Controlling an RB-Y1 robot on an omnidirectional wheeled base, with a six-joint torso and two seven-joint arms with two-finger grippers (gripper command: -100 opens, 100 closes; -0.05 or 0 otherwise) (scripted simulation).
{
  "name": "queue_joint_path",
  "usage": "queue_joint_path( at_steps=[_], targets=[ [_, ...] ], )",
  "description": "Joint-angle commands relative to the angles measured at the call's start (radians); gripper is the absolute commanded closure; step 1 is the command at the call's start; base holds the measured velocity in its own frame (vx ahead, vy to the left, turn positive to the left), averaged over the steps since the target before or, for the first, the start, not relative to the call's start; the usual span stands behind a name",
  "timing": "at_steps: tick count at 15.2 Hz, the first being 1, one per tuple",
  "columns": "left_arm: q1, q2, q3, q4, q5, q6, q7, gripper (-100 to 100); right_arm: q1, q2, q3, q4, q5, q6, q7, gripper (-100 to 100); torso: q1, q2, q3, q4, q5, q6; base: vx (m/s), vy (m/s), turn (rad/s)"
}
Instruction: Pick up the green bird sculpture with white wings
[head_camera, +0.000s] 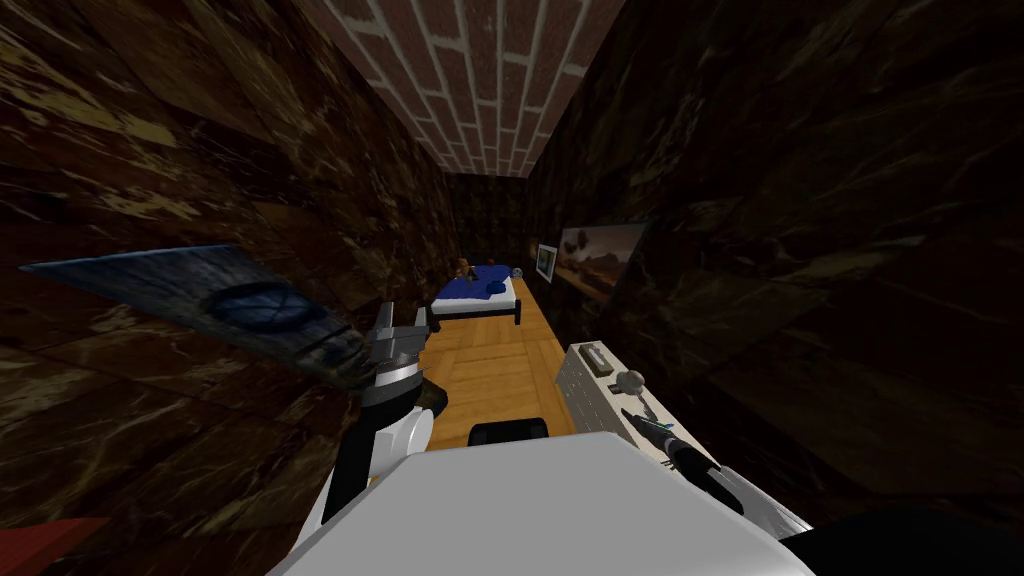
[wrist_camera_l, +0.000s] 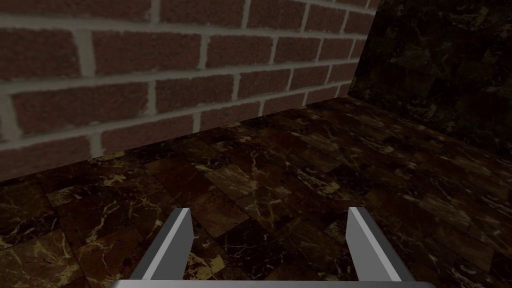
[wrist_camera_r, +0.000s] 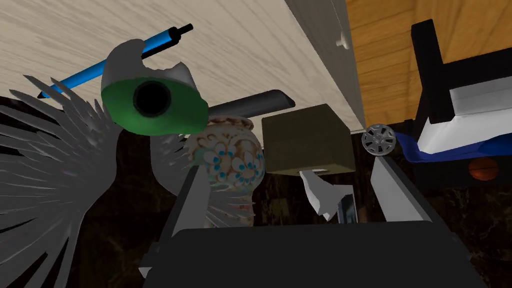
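Right wrist view: spiky-winged green bird sculpture

Left forearm: white shell with a black strip down the outer side and a dark joint near the wrist. Above it sits a cuff of grey, faceted, metallic-looking plates.

Left end effector: two flat blade fingers, light grey, shaded darker on the inner faces. A thin pale bar runs along the base.

Right forearm: light grey-white and slim, narrowing into a black cylindrical wrist joint.

Right end effector: broad matte black box body with squared corners. Two light grey blades rise from it, with slanted tips.
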Motion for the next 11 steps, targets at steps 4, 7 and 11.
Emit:
queue_joint_path(
  at_steps=[4,7,11],
  targets=[
    [0.000,0.000,0.000,0.000,0.000,0.000,0.000,0,0.001,-0.051,0.024,0.130,0.036,0.037,0.053,-100,0.000,-0.001,-0.001,0.000,0.000,0.000,0.067,0.036,0.147],
    [0.000,0.000,0.000,0.000,0.000,0.000,0.000,0,0.000,-0.061,0.028,0.160,0.044,0.042,0.064,-100,0.000,0.000,0.000,0.000,0.000,0.000,0.039,0.016,0.054],
    [0.000,0.000,0.000,0.000,0.000,0.000,0.000,0,0.001,-0.090,0.045,0.260,0.070,0.061,0.101,-100,-0.001,0.001,0.000,0.000,0.000,0.000,0.044,0.018,0.129]
  ],
)
